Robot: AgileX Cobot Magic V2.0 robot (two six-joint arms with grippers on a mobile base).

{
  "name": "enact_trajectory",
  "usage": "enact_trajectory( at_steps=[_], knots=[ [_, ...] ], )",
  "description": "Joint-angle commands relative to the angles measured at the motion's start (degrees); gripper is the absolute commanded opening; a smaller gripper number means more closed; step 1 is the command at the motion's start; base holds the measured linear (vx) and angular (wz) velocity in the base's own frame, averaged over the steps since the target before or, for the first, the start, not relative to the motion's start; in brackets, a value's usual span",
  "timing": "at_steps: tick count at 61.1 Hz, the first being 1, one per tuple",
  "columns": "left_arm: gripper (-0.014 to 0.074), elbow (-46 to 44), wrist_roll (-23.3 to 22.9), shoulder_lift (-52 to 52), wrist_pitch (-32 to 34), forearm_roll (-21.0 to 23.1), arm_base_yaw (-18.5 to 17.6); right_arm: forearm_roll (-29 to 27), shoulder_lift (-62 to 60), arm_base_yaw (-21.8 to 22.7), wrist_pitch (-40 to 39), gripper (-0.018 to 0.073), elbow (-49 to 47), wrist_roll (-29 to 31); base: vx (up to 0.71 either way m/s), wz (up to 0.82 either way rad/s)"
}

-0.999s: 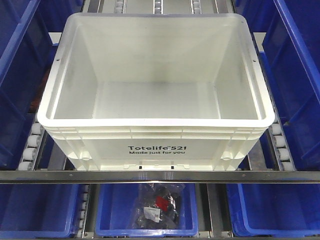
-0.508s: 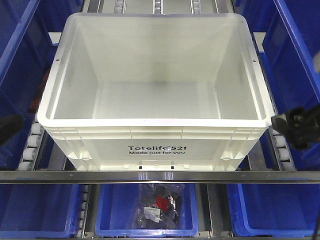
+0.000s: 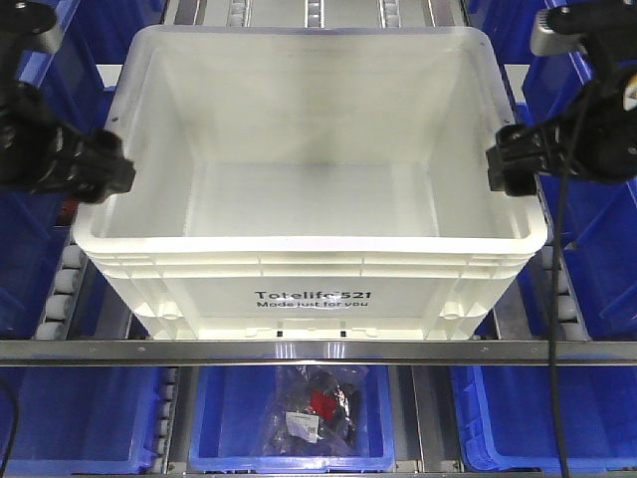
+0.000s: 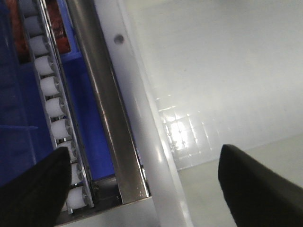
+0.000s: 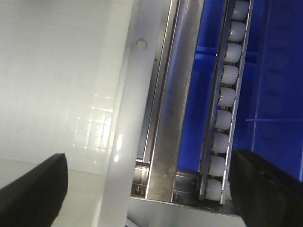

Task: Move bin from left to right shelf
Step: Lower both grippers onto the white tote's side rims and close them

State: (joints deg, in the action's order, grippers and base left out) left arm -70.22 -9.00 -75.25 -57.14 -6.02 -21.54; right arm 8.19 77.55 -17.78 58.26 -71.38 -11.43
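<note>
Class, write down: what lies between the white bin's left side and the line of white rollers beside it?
In the left wrist view, a grey metal rail runs beside the bin, then a blue strip before the rollers.

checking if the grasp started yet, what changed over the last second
Both arms came into view from the edges and closed in on the bin. The left gripper is now at its left rim and the right gripper at its right rim. The jaws are open and straddle each rim, with nothing taken hold of yet. The bin stayed put, and the blue bin below with its bagged parts is unchanged.
</note>
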Motion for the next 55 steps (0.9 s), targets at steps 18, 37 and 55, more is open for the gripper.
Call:
enact_trajectory(
  at_steps=[18,37,55],
  knots=[
    [0.0591,-9.12,-11.40,-9.36,1.07,-5.50,-0.44,1.92,9.91,0.32,1.44,0.0625,-10.45,-4.91,0.00,0.00],
    [0.0563,-9.25,-11.79,-10.74,0.24,-5.44,-0.44,2.04,13.73,0.32,2.60,0.0559,-12.24,-5.65,0.00,0.00],
    [0.0440,-9.25,-13.32,-10.74,0.24,-4.93,-0.44,2.28,13.74,0.27,2.99,0.0440,-12.24,-8.30,0.00,0.00]
  ],
)
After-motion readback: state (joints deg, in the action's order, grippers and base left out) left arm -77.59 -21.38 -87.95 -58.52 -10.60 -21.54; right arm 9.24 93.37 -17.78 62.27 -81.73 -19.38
